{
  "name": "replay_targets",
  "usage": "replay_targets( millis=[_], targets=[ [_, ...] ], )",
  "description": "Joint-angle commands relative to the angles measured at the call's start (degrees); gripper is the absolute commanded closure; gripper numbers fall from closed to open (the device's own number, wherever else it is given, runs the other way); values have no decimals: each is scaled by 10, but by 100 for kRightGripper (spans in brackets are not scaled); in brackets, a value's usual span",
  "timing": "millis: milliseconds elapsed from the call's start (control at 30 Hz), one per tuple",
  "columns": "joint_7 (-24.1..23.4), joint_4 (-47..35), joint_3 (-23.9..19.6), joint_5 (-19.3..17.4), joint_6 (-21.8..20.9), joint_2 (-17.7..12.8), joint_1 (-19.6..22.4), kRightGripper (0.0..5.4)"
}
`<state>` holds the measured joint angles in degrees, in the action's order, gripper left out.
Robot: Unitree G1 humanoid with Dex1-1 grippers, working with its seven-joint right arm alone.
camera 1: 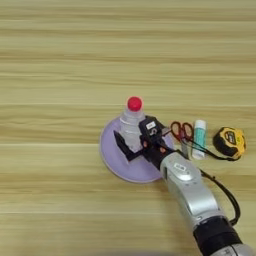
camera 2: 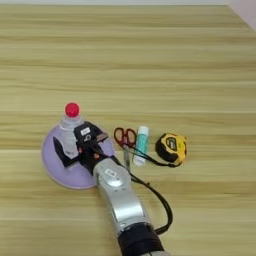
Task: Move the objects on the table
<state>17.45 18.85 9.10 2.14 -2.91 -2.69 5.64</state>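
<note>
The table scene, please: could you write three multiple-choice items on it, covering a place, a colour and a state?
1. Where does the clear bottle stand?
A. on the lilac plate
B. beside the tape measure
C. on bare table

2. What colour is the bottle's cap?
A. blue
B. red
C. white

3. How is the bottle?
A. lying flat
B. upside down
C. upright, between the fingers of the claw

Answers: 1 A, its base sits on the plate. 2 B, the cap is plainly red. 3 C, cap on top, one black finger on each side.
</note>
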Motion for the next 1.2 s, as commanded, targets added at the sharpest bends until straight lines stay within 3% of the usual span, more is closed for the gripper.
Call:
replay_targets(
  millis=[33,400,1000,1200],
  targets=[
    [-7,-49,-2,-1,-3,-3,5,3],
    [-19,-80,-3,4,-14,-2,-19,3],
    [-50,-176,-26,3,12,-18,-84,3],
    [-62,-172,-32,12,10,-22,-81,3]
  ],
)
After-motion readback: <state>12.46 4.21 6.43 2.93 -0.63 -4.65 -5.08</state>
